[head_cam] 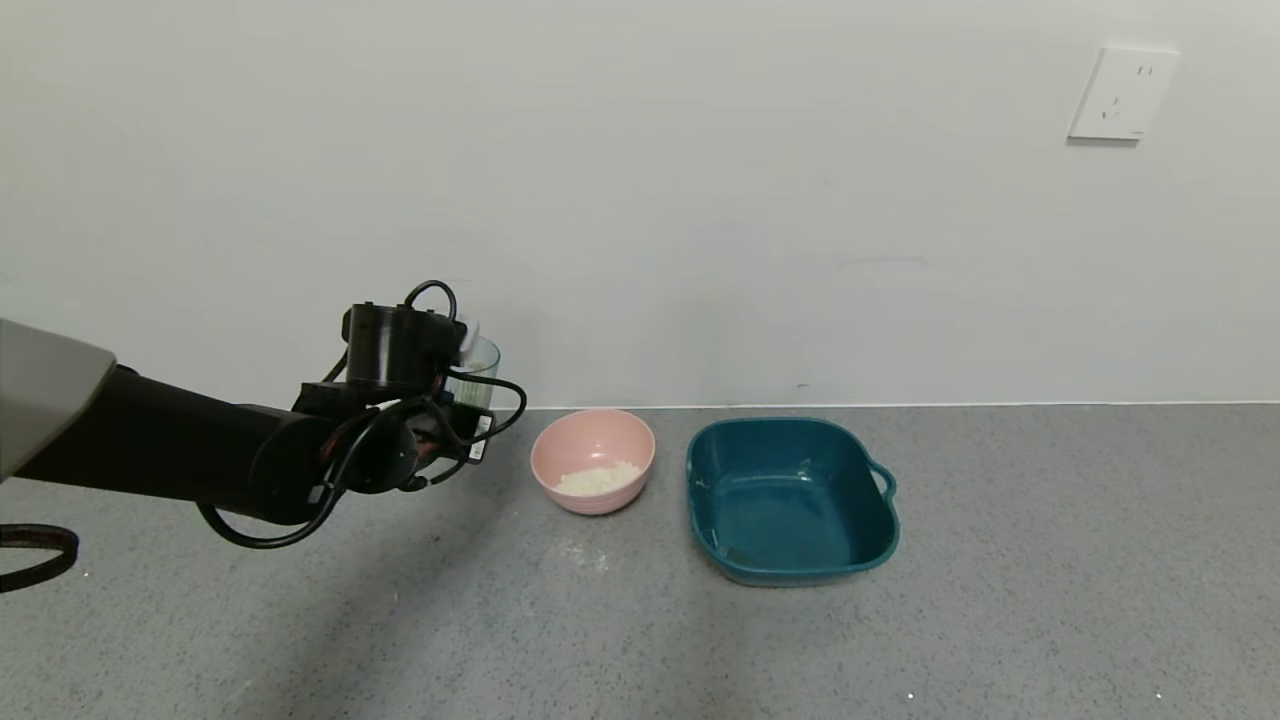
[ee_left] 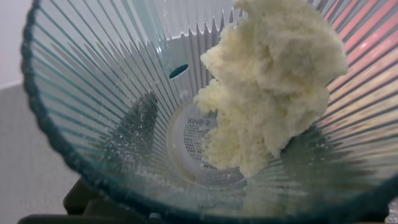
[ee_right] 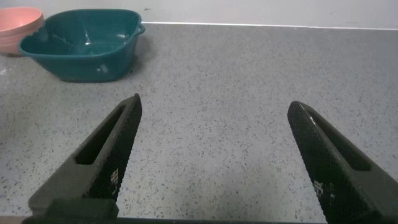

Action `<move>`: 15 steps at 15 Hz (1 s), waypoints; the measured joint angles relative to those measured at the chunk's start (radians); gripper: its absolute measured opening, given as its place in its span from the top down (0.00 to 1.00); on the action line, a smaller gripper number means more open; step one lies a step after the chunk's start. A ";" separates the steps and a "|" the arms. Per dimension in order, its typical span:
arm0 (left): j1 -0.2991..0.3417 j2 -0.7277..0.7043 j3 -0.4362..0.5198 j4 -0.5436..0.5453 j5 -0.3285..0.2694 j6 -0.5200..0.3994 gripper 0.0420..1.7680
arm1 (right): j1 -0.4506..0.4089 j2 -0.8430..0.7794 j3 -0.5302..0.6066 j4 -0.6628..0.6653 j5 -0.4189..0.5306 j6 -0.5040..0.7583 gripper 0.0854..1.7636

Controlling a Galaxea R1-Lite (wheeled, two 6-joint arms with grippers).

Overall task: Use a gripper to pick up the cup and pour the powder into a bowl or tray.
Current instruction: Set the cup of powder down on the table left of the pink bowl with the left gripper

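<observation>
1. Two grippers show: the black left gripper, with looping black cables, is raised above the grey speckled desk to the left of the small round pink bowl, and its fingers pinch the small transparent ribbed blue-green cup.
2. Held clear of the desk, the cup stands roughly upright in the head view, beside the pink bowl rather than over it.
3. Seen through the left wrist view, a clump of cream-white coarse powder clings to the inner wall of the cup, and fine grains dust the ribs near the base.
4. More of the same powder lies in a small heap in the pink bowl.
5. Just to the right of the bowl sits a larger dark teal squarish tray with a side handle.
6. Raised over bare desk, well apart from the tray, the right gripper has its black fingers spread wide with nothing between them.
7. On the white wall behind is a white socket plate.
</observation>
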State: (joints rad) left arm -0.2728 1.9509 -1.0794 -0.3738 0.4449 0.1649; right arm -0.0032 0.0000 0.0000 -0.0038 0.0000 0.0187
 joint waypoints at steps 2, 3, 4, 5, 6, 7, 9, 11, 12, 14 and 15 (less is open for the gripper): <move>0.023 -0.018 0.027 -0.007 -0.027 -0.089 0.29 | 0.000 0.000 0.000 0.000 0.000 0.000 0.03; 0.034 -0.025 0.044 -0.024 -0.033 -0.123 0.29 | 0.000 0.000 0.000 0.000 0.000 -0.001 0.03; 0.042 -0.030 0.063 -0.048 -0.034 -0.143 0.29 | 0.000 0.000 0.000 0.000 0.000 0.000 0.03; 0.044 -0.034 0.088 -0.072 -0.034 -0.150 0.29 | 0.000 0.000 0.000 0.000 0.000 0.000 0.03; 0.045 -0.037 0.118 -0.105 -0.035 -0.152 0.29 | 0.000 0.000 0.000 0.000 0.000 -0.001 0.03; 0.046 -0.038 0.145 -0.142 -0.039 -0.154 0.29 | 0.000 0.000 0.000 0.000 0.000 0.000 0.03; 0.050 -0.037 0.198 -0.204 -0.053 -0.157 0.29 | 0.000 0.000 0.000 0.000 0.000 0.000 0.03; 0.048 -0.034 0.240 -0.271 -0.060 -0.162 0.29 | 0.000 0.000 0.000 0.000 0.000 -0.001 0.03; 0.048 -0.032 0.257 -0.300 -0.061 -0.167 0.29 | 0.000 0.000 0.000 0.000 0.000 -0.001 0.03; 0.053 -0.029 0.286 -0.335 -0.061 -0.171 0.29 | 0.000 0.000 0.000 0.000 0.000 0.000 0.03; 0.053 -0.022 0.300 -0.360 -0.061 -0.171 0.29 | 0.000 0.000 0.000 0.000 0.000 0.000 0.03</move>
State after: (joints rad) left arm -0.2202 1.9285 -0.7794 -0.7336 0.3838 -0.0062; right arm -0.0032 0.0000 0.0000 -0.0043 0.0000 0.0183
